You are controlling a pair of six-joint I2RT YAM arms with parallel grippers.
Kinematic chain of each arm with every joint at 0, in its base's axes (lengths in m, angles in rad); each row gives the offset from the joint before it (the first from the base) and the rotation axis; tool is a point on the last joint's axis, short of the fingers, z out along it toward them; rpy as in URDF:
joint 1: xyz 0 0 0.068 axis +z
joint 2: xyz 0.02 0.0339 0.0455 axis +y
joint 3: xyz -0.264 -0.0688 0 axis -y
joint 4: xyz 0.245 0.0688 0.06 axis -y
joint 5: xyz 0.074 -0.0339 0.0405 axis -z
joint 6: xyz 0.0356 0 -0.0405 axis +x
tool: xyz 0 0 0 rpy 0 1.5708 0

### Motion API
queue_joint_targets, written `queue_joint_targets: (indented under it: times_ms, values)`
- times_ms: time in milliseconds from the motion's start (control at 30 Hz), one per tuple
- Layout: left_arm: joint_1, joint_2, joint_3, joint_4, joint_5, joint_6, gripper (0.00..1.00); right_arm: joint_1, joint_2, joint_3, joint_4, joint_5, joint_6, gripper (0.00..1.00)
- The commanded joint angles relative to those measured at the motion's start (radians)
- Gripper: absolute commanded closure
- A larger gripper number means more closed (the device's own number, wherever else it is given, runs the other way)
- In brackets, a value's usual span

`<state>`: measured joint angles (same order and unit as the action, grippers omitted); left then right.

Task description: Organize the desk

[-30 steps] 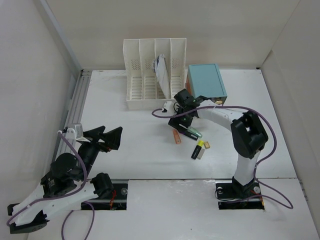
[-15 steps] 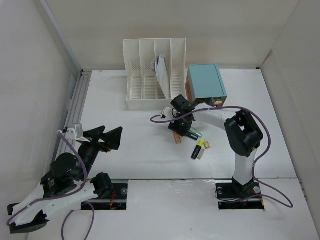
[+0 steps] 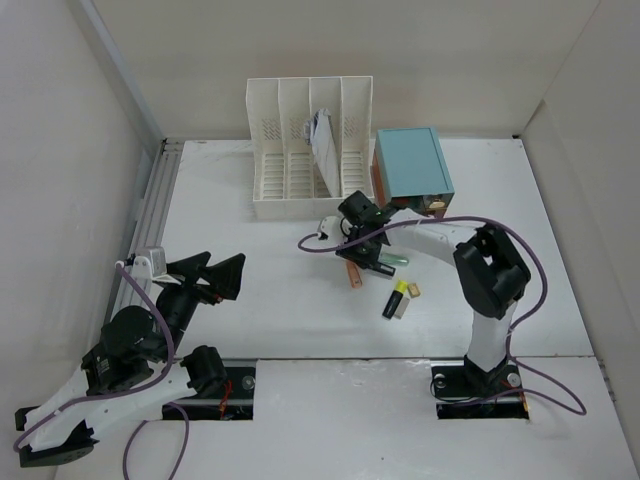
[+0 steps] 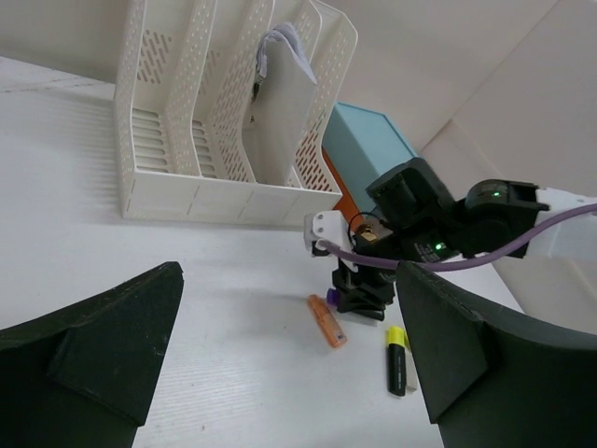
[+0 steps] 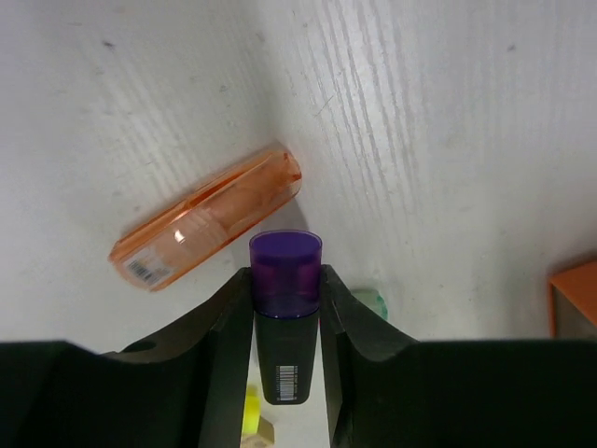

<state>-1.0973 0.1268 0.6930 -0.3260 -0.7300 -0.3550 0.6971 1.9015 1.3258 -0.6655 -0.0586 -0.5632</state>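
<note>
The white desk (image 3: 270,290) holds several markers near its middle. My right gripper (image 3: 362,250) is shut on a black highlighter with a purple cap (image 5: 284,317), low over the desk, cap pointing out past the fingertips. An orange marker (image 5: 210,224) lies just beyond the cap, also in the top view (image 3: 351,275). A green-capped marker (image 3: 393,261) lies right beside the gripper. A black and yellow highlighter (image 3: 395,300) lies nearer the front. My left gripper (image 4: 284,308) is open and empty, raised at the left front.
A white slotted file rack (image 3: 310,150) with papers in it stands at the back. A teal drawer box (image 3: 412,163) stands to its right, with an orange edge (image 5: 574,299) beside it. A small white eraser (image 3: 405,307) lies by the yellow highlighter. A grey rail (image 3: 150,210) runs along the left edge.
My right gripper has barely moved over the markers. The left arm has not moved.
</note>
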Motion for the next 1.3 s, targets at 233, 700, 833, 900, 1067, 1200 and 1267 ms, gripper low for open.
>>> queue_joint_targets:
  times_ms: [233,700,833,900,1067,1200,1267]
  values:
    - [0.008,0.011,-0.009,0.039,0.006,0.017,0.03,-0.181,-0.412,0.082,-0.063,-0.52,-0.174,0.97]
    - [0.008,0.02,-0.009,0.039,0.006,0.017,0.03,-0.459,-0.51,-0.016,0.06,-0.834,-0.369,0.97]
    - [0.008,0.02,-0.009,0.039,0.006,0.017,0.03,-0.468,-0.476,-0.025,0.101,-0.834,-0.395,0.97]
    - [0.008,0.02,-0.009,0.039,0.006,0.017,0.03,-0.481,-0.476,-0.025,0.124,-0.846,-0.395,0.97]
    - [0.008,0.02,-0.009,0.039,0.006,0.017,0.02,-0.527,-0.441,-0.016,0.171,-0.88,-0.408,0.98]
    - [0.008,0.02,-0.009,0.039,0.006,0.008,0.02,-0.545,-0.371,0.006,0.161,-0.88,-0.464,0.99]
    - [0.008,0.02,-0.009,0.039,0.006,0.008,0.02,-0.545,-0.339,0.015,0.161,-0.88,-0.506,1.0]
